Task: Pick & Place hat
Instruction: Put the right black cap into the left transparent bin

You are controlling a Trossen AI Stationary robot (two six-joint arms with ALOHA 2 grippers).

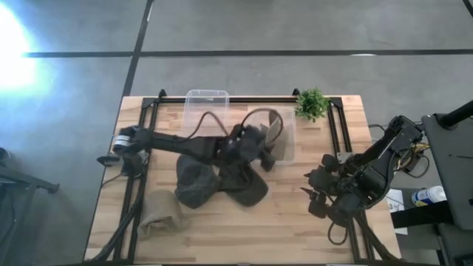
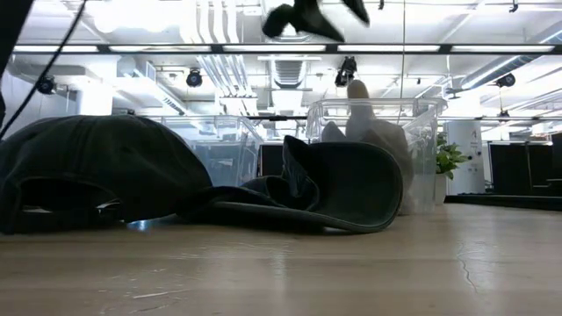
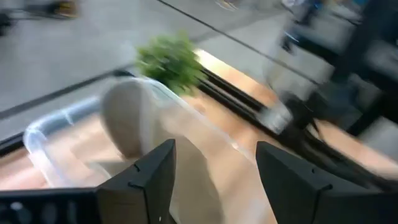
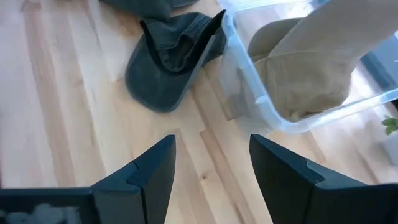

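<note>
Left gripper [image 1: 267,151], fingers spread and empty, hovers over the clear bin [image 1: 194,103] holding a tan hat [image 4: 305,74]; dark hats [image 1: 222,181] lie beside it; right gripper [image 1: 316,193], spread, waits aside.

Our arms at the table

Our left gripper [image 3: 214,180] reaches far forward, apparently empty, fingers parted; right gripper [image 4: 211,174] waits, fingers parted.

Matt cloth hats [image 1: 194,185] lie on the smooth wooden table [image 1: 295,222] beside a clear glossy plastic bin [image 1: 207,100].
</note>
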